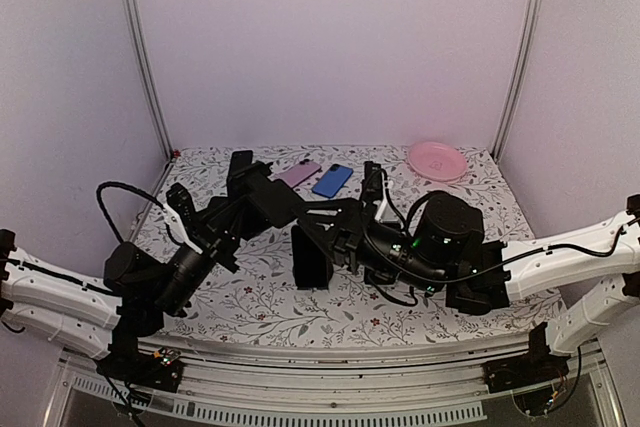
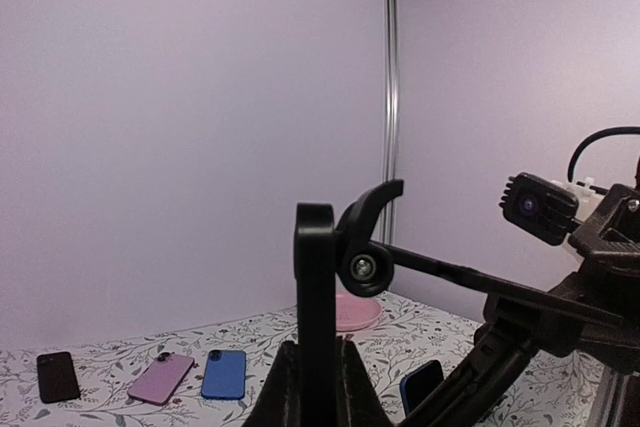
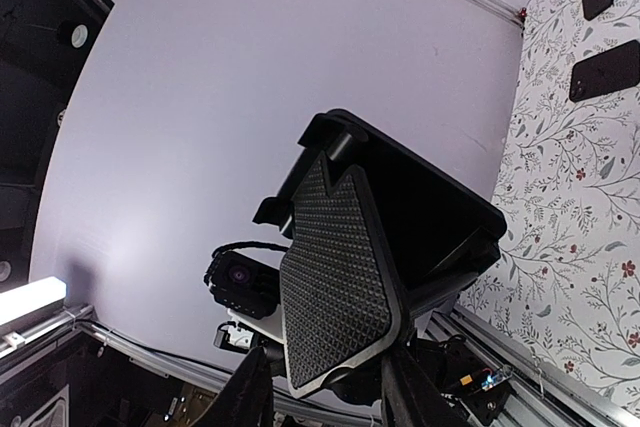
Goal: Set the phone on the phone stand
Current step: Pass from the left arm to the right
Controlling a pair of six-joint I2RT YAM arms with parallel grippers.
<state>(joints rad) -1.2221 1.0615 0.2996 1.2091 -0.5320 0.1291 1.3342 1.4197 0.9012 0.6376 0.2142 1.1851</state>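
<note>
**Phones.** At least five, all lying on the desk [image 1: 262,309] in its far half.
- Blue phone [image 1: 332,180]: flat, back up, near the middle of the far edge.
- Pink phone [image 1: 298,174]: flat, just to the left of the blue one, close to it but apart.
- Two black phones: flat, further left, towards the far left corner.
- Dark-blue phone [image 2: 420,385]: only a rounded corner shows in the left wrist view, the rest hidden behind the right arm.

**Phone stand** [image 1: 310,257]. Black, hinged, held above the middle of the desk between the two arms and well apart from every phone. From above it shows as a dark tilted panel. The left wrist view shows one plate edge-on and upright, a round hinge at its upper right and a thin bar running off to the right. The right wrist view shows a plate with a diamond-textured pad and a larger plain black panel behind it.

**Left hand** [image 2: 313,402]. Pinching the stand; the upright plate rises from between its fingers [image 2: 275,392], which sit against either face.

**Right hand** [image 3: 325,397]. Closing on the stand; the lower end of the textured plate sits between its fingers [image 3: 250,397]. The left wrist camera shows beyond the plate.

**Pink plate** [image 1: 437,160]. Round, at the far right corner of the desk, apart from the phones.

**Desk.** Covered in a white cloth with a leaf-and-flower print. Pale lilac walls enclose it, with metal posts at the far corners.
</note>
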